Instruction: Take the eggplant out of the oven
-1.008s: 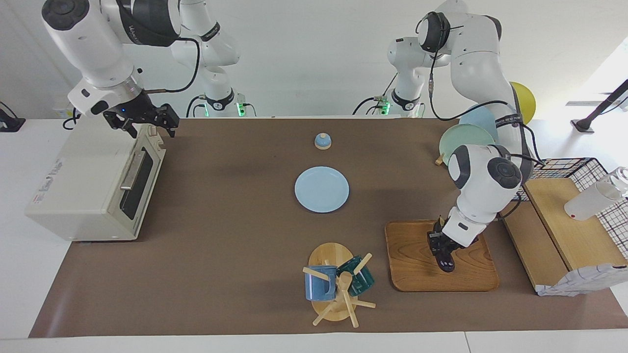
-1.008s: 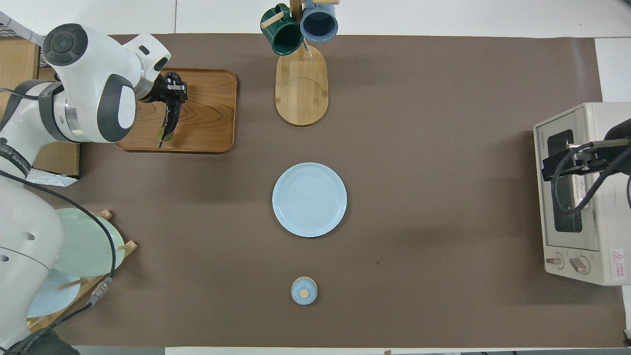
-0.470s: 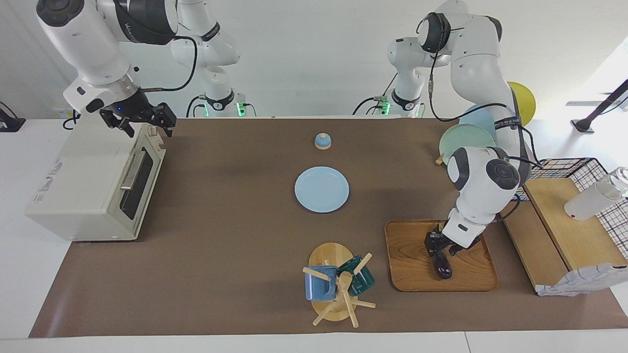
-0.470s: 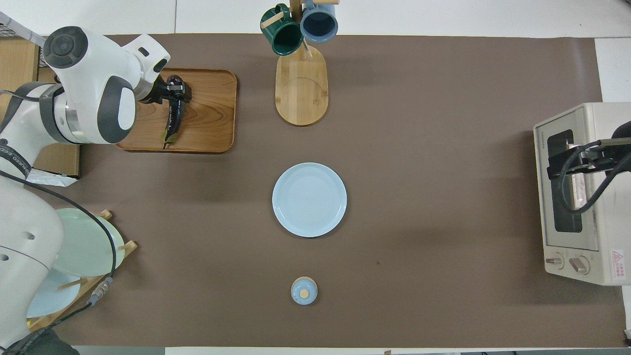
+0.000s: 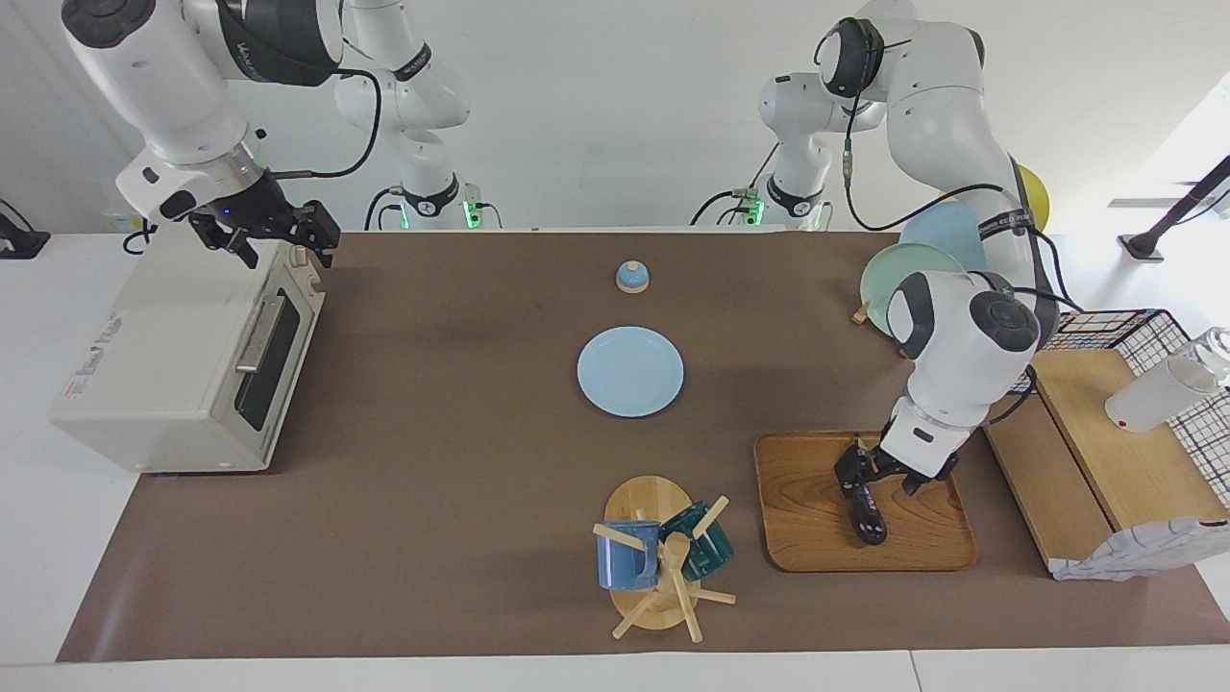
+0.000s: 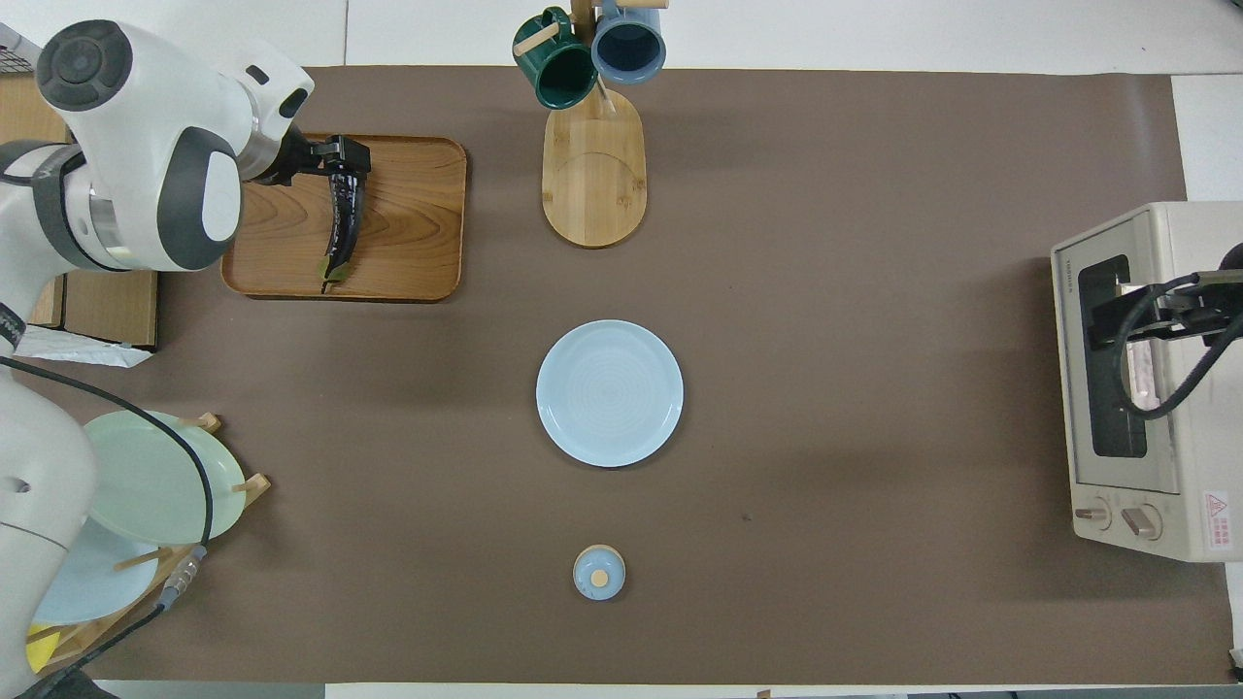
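Glossy dark purple eggplant [image 6: 340, 231] lies on the wooden tray [image 6: 408, 233], its far end hidden under my left gripper [image 5: 876, 478], jaws released. My right gripper [image 5: 272, 232], open, hovers over the cream-white toaster oven [image 5: 173, 365].

Blue plate [image 5: 630, 371] mid-table; wooden tray [image 5: 817, 519]; mug tree [image 5: 663, 567]; small lid [image 5: 632, 277].

White rounded arm links, dark grey joint caps, black cables looped outside, black end effectors, green base lights.
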{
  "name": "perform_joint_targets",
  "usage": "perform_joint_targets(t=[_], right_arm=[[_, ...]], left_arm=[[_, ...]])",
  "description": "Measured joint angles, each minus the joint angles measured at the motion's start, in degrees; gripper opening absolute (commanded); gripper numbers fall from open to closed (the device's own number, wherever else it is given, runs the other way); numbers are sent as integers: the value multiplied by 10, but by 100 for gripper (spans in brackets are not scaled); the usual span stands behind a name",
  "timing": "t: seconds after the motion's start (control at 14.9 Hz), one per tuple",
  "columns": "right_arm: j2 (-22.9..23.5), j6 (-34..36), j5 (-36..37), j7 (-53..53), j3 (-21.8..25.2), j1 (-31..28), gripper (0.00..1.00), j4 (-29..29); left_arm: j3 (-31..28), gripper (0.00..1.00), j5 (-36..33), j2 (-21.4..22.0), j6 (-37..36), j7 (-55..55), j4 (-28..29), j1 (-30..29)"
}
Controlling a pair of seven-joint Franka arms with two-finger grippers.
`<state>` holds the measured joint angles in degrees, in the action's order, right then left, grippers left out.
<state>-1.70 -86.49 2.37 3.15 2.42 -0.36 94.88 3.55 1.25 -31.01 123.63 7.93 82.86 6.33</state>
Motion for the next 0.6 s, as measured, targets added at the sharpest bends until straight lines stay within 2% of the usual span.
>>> perform_joint_targets(t=[0.2,0.6], right_arm=[[-2,0,0,0,2,0,100,0],[-2,1,-1,0,1,7,100,0]], left_arm=[[-1,100,0,50,-69,12,-1,0],[-3,100,0,162,-258,13,-1,-1]])
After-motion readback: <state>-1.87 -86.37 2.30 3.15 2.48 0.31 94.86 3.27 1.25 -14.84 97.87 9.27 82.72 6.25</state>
